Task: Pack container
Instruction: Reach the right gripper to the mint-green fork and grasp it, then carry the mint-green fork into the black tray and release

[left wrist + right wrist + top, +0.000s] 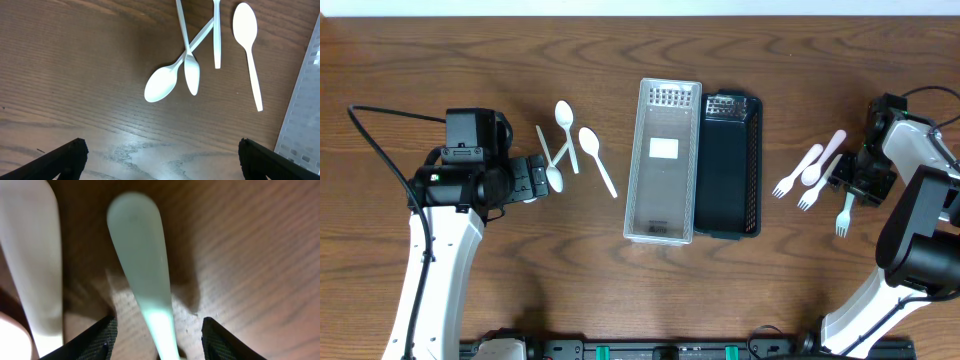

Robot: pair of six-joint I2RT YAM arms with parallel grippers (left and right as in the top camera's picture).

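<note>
Counted: four white spoons (588, 141) left of centre, two of them crossed at the handles with bowls side by side. Four white utensils (814, 172) on the right, tines plain on three, the fourth a spoon.

One clear container (663, 160) at the middle of the table (440, 50), long side running near to far, with a white patch on its floor. One black tray (732, 165) lying along its right wall, touching.

Left gripper (160, 150) spread wide, holding nothing, just left of the crossed spoons. Right gripper (159, 324) parted, straddling a pale handle (137, 255), wood showing on either side, nothing gripped. A second handle (32, 255) just left of it.

Open wood between spoons and container, and between tray and utensils. Far table edge a pale strip along the top.
</note>
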